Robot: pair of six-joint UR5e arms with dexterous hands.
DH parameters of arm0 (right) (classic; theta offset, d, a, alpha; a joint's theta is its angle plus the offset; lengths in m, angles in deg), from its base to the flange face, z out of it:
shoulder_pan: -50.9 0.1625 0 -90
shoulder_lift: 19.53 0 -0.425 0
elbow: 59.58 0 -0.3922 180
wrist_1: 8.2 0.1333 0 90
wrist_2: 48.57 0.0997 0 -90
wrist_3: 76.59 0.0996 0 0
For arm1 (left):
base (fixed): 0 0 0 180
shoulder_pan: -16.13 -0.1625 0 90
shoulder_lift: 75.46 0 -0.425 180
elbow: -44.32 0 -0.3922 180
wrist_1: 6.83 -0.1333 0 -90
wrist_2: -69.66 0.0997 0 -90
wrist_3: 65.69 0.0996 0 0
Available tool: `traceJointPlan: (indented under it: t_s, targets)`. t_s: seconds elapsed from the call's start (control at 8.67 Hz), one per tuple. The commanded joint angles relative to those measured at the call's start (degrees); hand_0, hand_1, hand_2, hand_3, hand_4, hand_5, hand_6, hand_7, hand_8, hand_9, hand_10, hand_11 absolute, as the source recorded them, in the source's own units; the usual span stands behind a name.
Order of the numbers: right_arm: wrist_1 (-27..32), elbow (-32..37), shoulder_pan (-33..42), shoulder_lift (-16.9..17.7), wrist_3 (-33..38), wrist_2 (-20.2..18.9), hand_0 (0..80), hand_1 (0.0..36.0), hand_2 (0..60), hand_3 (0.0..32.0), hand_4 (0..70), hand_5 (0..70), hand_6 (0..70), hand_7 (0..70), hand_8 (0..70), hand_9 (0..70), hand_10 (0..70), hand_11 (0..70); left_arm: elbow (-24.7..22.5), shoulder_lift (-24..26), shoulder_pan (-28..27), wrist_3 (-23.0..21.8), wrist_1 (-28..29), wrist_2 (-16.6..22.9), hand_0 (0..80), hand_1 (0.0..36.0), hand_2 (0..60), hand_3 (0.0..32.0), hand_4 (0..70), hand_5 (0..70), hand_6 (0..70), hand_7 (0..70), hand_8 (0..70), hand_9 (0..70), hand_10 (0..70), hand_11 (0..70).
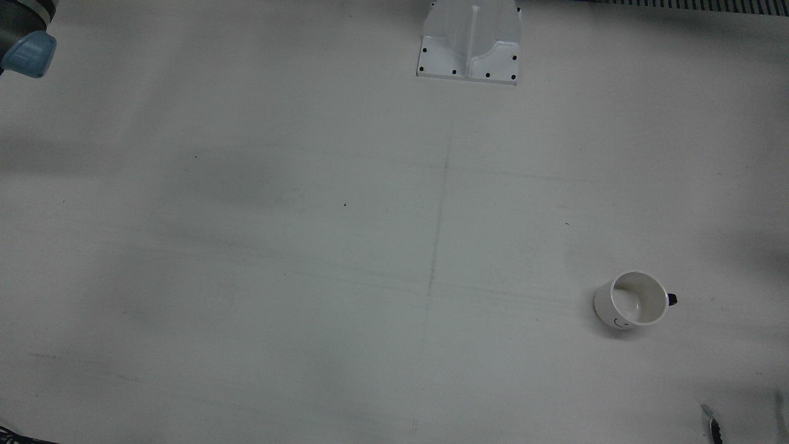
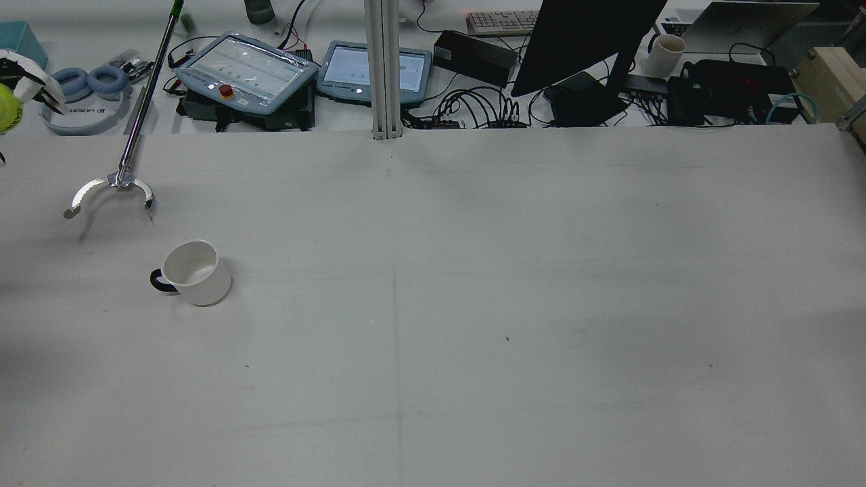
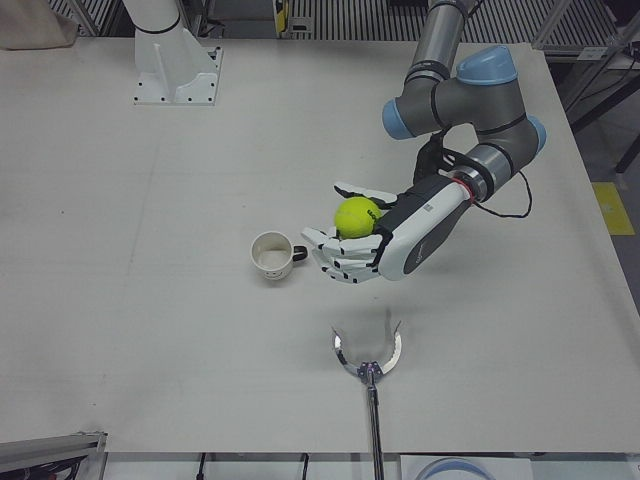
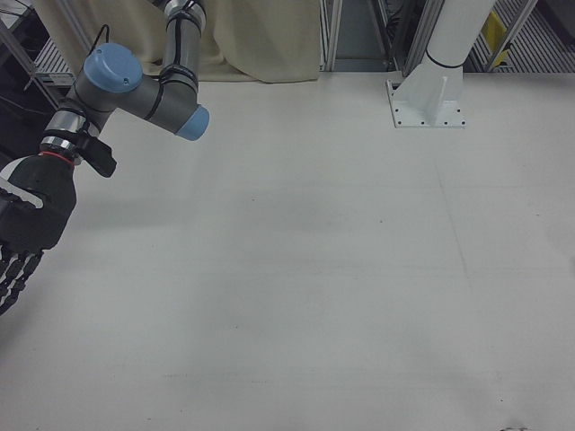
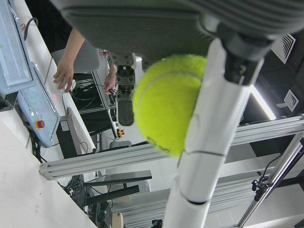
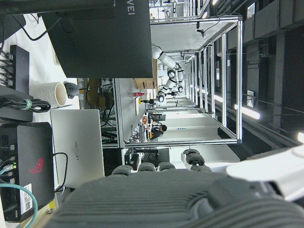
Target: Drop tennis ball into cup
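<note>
A white cup [image 3: 270,255] with a dark handle stands upright on the table; it also shows in the front view [image 1: 635,300] and the rear view [image 2: 196,272]. My left hand [image 3: 385,245] is shut on a yellow-green tennis ball [image 3: 357,217] and holds it above the table, just to the right of the cup in the left-front view. The ball fills the left hand view [image 5: 166,102] and peeks in at the rear view's left edge [image 2: 7,111]. My right hand [image 4: 25,224] is open and empty at the far side of the table.
A metal reacher-grabber tool [image 3: 367,355] juts out above the table near the cup, also in the rear view [image 2: 111,189]. A white pedestal [image 1: 470,43] stands at the table's edge. Teach pendants [image 2: 247,71] and a monitor [image 2: 582,40] sit beyond the far edge.
</note>
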Motion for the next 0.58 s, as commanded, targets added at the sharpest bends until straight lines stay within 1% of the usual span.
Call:
traceJointPlan:
  t_s: [0.0, 0.12, 0.23, 0.35, 0.46]
  targets:
    - [0.0, 0.0, 0.0, 0.0, -0.1, 0.0, 0.0, 0.0, 0.0, 0.0, 0.0, 0.0, 0.0, 0.0, 0.0, 0.0, 0.0, 0.0, 0.1, 0.0, 0.0, 0.0, 0.0, 0.0, 80.0, 36.0, 0.0, 0.0, 41.8, 22.0, 41.3, 62.9, 28.3, 40.8, 22.7, 37.5]
    - [0.0, -0.1, 0.0, 0.0, -0.1, 0.0, 0.0, 0.0, 0.0, 0.0, 0.0, 0.0, 0.0, 0.0, 0.0, 0.0, 0.0, 0.0, 0.1, 0.0, 0.0, 0.0, 0.0, 0.0, 80.0, 36.0, 1.1, 0.0, 41.5, 23.5, 49.6, 61.2, 29.9, 40.4, 22.5, 37.3]
    - [0.0, -0.1, 0.0, 0.0, -0.1, 0.0, 0.0, 0.0, 0.0, 0.0, 0.0, 0.0, 0.0, 0.0, 0.0, 0.0, 0.0, 0.0, 0.1, 0.0, 0.0, 0.0, 0.0, 0.0, 80.0, 36.0, 0.5, 0.0, 41.5, 22.5, 44.0, 62.2, 28.8, 40.6, 22.5, 37.3]
    - [0.0, 0.0, 0.0, 0.0, -0.1, 0.0, 0.0, 0.0, 0.0, 0.0, 0.0, 0.0, 0.0, 0.0, 0.0, 0.0, 0.0, 0.0, 0.0, 0.0, 0.0, 0.0, 0.0, 0.0, 80.0, 36.0, 1.3, 0.0, 41.5, 22.5, 44.0, 62.2, 28.8, 40.5, 22.4, 37.2]
    - [0.0, -0.1, 0.0, 0.0, -0.1, 0.0, 0.0, 0.0, 0.0, 0.0, 0.0, 0.0, 0.0, 0.0, 0.0, 0.0, 0.0, 0.0, 0.0, 0.0, 0.1, 0.0, 0.0, 0.0, 80.0, 36.0, 1.9, 0.0, 41.6, 23.5, 49.6, 61.2, 30.0, 40.5, 22.4, 37.1]
